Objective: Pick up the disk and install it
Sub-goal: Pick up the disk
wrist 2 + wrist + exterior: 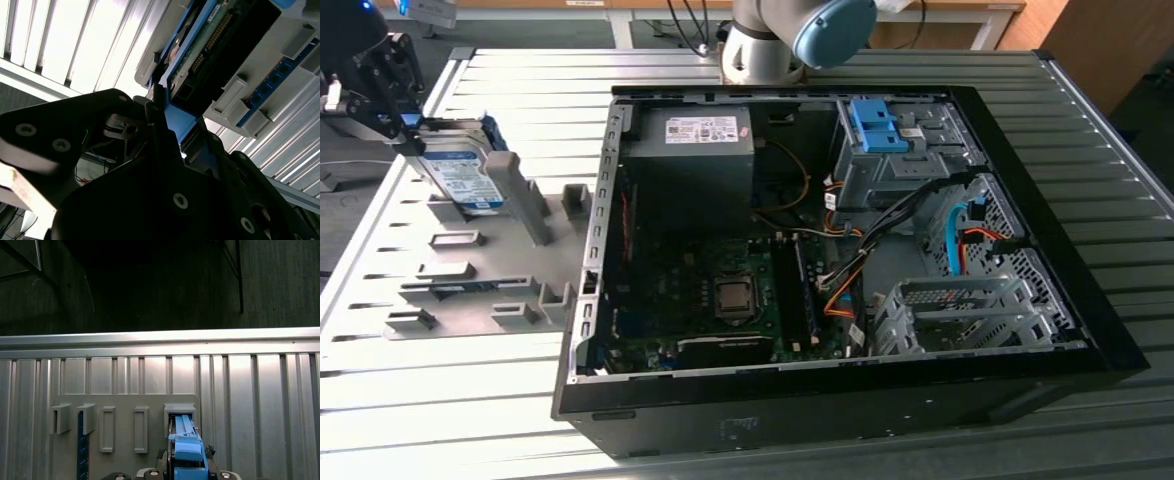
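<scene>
Pincer (400, 125) clamped on the disk (460, 178), at the exterior view's left.
Its black body is cut off at the frame edge; whether the tilted disk touches the grey rack (480, 270) is unclear.

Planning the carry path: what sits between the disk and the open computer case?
In the exterior view, empty upright gray posts of the holder stand between the disk and the computer case. Nothing else lies on that stretch.

Grey post (527, 205) stands just beside the disk (460, 178); cables (851, 275) crowd the case (854, 410).
</scene>
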